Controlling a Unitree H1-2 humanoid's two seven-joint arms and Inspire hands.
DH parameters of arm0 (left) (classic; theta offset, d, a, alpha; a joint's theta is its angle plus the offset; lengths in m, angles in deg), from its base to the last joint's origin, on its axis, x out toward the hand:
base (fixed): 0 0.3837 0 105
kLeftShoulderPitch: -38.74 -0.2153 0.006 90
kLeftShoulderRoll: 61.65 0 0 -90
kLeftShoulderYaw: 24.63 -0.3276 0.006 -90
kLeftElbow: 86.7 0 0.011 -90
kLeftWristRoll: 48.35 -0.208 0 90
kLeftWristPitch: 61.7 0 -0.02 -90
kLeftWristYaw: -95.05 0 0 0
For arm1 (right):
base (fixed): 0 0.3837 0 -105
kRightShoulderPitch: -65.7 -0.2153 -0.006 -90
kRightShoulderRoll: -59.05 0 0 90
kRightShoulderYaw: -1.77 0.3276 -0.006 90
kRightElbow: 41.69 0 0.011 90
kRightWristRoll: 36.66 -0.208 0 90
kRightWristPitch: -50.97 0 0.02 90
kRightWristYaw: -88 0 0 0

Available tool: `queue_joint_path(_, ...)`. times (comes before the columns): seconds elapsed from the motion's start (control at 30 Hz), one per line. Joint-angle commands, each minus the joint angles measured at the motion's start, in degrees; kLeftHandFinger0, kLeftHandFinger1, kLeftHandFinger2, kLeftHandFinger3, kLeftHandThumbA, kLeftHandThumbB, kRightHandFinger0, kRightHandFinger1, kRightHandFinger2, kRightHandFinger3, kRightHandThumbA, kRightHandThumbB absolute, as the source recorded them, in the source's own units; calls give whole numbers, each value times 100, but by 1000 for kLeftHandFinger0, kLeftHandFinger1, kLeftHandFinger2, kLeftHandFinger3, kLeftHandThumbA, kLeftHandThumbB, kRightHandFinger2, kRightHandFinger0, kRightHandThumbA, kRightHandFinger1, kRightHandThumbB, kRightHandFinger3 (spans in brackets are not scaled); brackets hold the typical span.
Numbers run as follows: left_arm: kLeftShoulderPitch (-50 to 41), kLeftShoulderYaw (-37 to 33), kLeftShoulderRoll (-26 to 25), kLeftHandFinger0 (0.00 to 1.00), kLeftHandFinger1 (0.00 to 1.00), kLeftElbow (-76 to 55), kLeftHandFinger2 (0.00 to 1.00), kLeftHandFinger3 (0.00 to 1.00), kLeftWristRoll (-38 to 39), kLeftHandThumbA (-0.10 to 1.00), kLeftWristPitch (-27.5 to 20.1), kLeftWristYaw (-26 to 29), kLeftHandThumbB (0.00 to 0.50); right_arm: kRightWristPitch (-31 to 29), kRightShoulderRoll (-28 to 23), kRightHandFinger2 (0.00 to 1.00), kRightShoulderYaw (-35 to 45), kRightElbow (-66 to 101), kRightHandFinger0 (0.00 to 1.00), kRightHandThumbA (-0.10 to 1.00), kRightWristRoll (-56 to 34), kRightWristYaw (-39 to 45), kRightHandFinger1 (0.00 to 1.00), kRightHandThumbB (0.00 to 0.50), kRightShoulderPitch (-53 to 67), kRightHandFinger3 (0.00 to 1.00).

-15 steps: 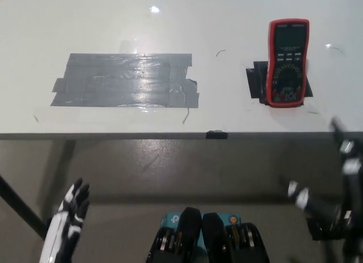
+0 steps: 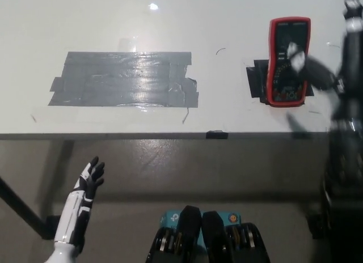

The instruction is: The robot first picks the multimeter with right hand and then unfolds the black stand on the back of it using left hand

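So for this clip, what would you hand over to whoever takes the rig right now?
Right robot hand: blurred, over the multimeter, no grip visible; open or shut unclear.
Left robot hand: open, low, below the table edge.
Multimeter: face up on black tape, table's right side.
Done: nothing yet.
Left: grasp and lift with the right, unfold the rear stand with the left.

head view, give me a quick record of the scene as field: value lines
table: white table, front edge across the middle of the picture
multimeter: red multimeter lying face up on black tape, at the table's right
grey tape: wide patch left of centre
right hand: black right hand, blurred, over the multimeter's right side; grip cannot be told
left hand: white left hand, open, low in front of the table
stand: not visible
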Motion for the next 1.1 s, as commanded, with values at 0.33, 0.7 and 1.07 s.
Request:
queue_joint_path(0.33, -285, -157, -68, 1000, 1000, 13, 1000, 1000, -263, 1000, -360, -26, 130, 309, -252, 1000, 80, -3423, 1000, 730, 91, -1487, 1000, 468, -2059, 1000)
queue_joint_path(0.7, -358, -196, -75, 1000, 1000, -11, 1000, 1000, -283, 1000, -421, -32, 163, 745, -183, 1000, -61, -4061, 1000, 889, -95, -1459, 1000, 500, -2446, 1000)
queue_joint_path(1.07, -360, -179, -72, 1000, 1000, -57, 1000, 1000, -216, 1000, -360, -60, 154, 1291, -261, 1000, -306, -4213, 1000, 1000, -127, -1308, 1000, 494, -2572, 1000)
